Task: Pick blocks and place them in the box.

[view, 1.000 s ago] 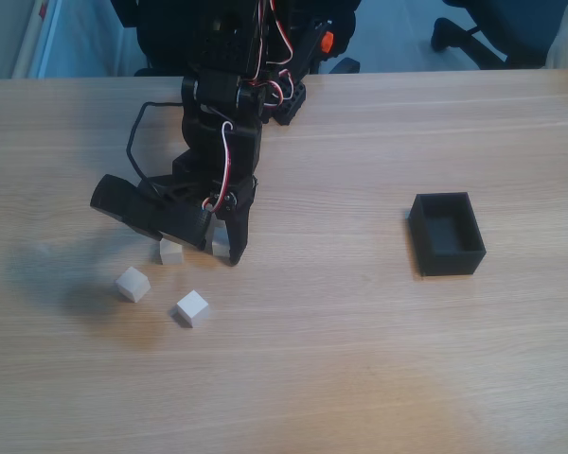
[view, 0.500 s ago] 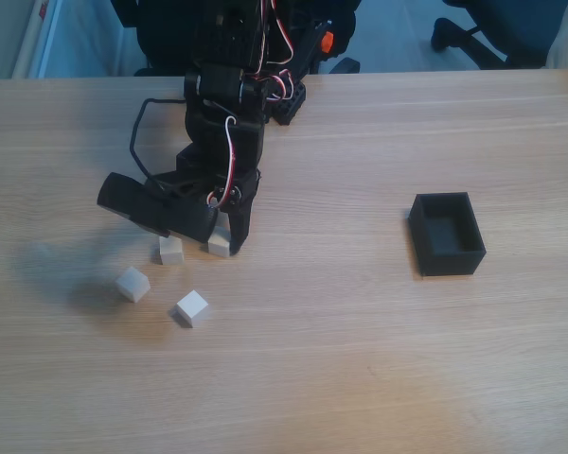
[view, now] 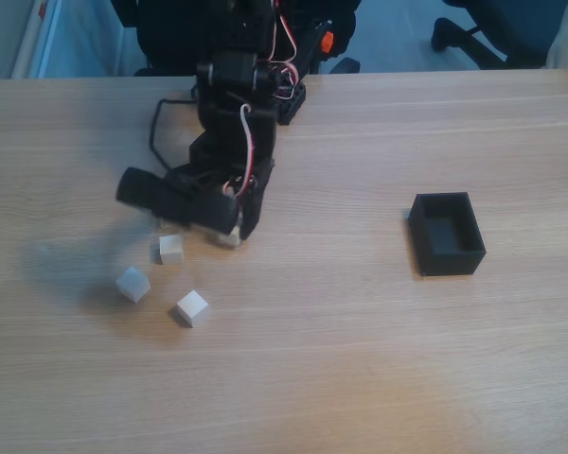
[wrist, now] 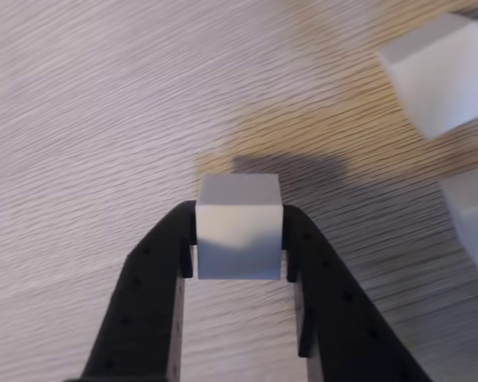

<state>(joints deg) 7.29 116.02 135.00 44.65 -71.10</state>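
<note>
My gripper [wrist: 237,239] is shut on a pale block [wrist: 237,227], held between its two black fingers and lifted above the wooden table, with its shadow on the wood beneath. In the fixed view the gripper [view: 231,233] hangs left of centre with the held block [view: 229,235] at its tip. Four more blocks lie on the table: one mostly hidden under the gripper, one [view: 170,250] just beside the gripper, one [view: 132,284] further left, one [view: 192,308] nearest the front. The black open-topped box [view: 446,234] stands at the right, well apart from the arm.
The arm's base [view: 256,57] with red and white wires stands at the table's far edge. A chair base [view: 473,28] shows beyond the table at top right. Two loose blocks [wrist: 442,76] sit at the right edge of the wrist view.
The gripper has risen off the table with the block and shifted slightly right. The three loose blocks in clear view and the box have stayed put.
</note>
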